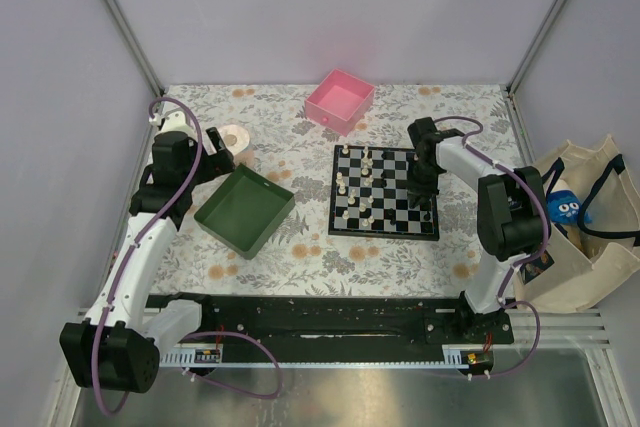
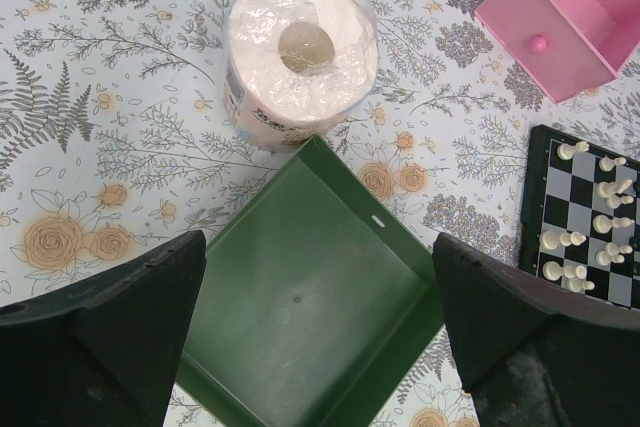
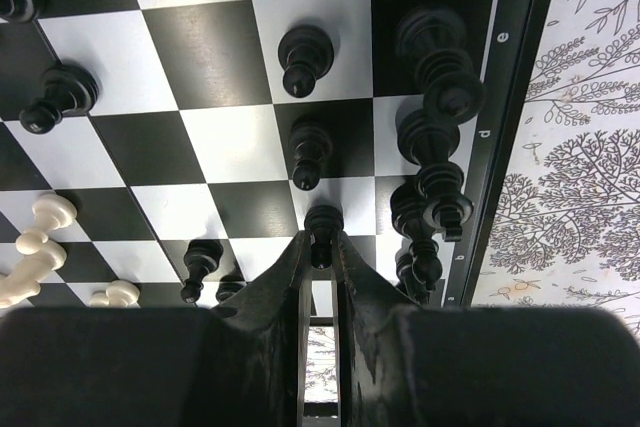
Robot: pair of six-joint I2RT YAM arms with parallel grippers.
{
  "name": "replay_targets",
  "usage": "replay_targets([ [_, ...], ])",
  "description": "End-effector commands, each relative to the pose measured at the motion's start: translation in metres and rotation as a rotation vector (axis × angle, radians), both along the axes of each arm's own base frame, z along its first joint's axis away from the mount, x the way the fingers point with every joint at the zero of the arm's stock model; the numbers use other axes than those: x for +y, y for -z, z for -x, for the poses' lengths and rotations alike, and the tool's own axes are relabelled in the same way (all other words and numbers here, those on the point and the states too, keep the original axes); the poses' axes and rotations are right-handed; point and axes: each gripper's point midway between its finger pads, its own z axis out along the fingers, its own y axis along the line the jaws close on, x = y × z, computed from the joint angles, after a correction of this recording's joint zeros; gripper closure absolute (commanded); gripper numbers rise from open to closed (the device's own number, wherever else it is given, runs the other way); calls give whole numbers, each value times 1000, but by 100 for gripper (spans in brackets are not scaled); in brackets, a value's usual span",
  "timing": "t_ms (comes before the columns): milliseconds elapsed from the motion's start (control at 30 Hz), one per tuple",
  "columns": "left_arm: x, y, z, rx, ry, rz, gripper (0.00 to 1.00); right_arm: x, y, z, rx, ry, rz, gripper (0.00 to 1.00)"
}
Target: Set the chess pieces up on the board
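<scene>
Two arms reach over a table covered in a floral cloth (image 1: 310, 257), and the board (image 1: 384, 234) lies flat right of centre, just right of the green tray (image 1: 243, 210) and nearer than the pink box (image 1: 340, 99). The right gripper (image 3: 322, 247) hangs low over the right side of the board, its fingers (image 3: 290, 277) drawn narrow and pinched on the head of a black pawn (image 3: 322, 219). That pawn stands upright in the second column in from the right rim, in line with two more black pawns (image 3: 303, 57) farther along the same column. Taller black pieces (image 3: 435, 137) crowd the column along the right rim, close together and some touching. White pieces (image 1: 348, 187) are spread over the left half of the board, and whether all of them stand upright cannot be told. The left gripper (image 2: 315, 242) is spread wide with nothing between its fingers, hovering beside the green tray on the left side of the table. A plastic-wrapped roll of tissue (image 2: 300, 57) stands just beyond the tray's far corner. Off the right edge of the table sits a cream tote bag (image 1: 590, 257) with something blue inside
</scene>
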Motion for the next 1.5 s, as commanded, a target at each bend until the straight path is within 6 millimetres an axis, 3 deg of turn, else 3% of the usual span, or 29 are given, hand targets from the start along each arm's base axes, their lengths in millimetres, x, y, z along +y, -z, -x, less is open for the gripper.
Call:
replay_targets([
  [0, -4, -13, -8, -52, 13, 21, 1, -7, -13, -13, -77, 2, 12, 86],
  [233, -3, -15, -8, -59, 13, 19, 1, -10, -9, -12, -64, 6, 26, 82],
  [467, -4, -14, -7, -58, 16, 22, 1, -9, -14, -11, -69, -7, 18, 67],
  [733, -5, -15, -6, -61, 21, 24, 1, 2, -37, -9, -113, -5, -42, 61],
  [933, -6, -17, -7, -63, 23, 29, 1, 25, -48, -2, -137, -47, -79, 57],
  [1200, -5, -17, -5, -67, 23, 26, 1, 65, -36, 7, -94, -136, -115, 54],
  [1467, -6, -16, -5, -63, 24, 28, 1, 70, -20, 9, -50, -154, -94, 55],
])
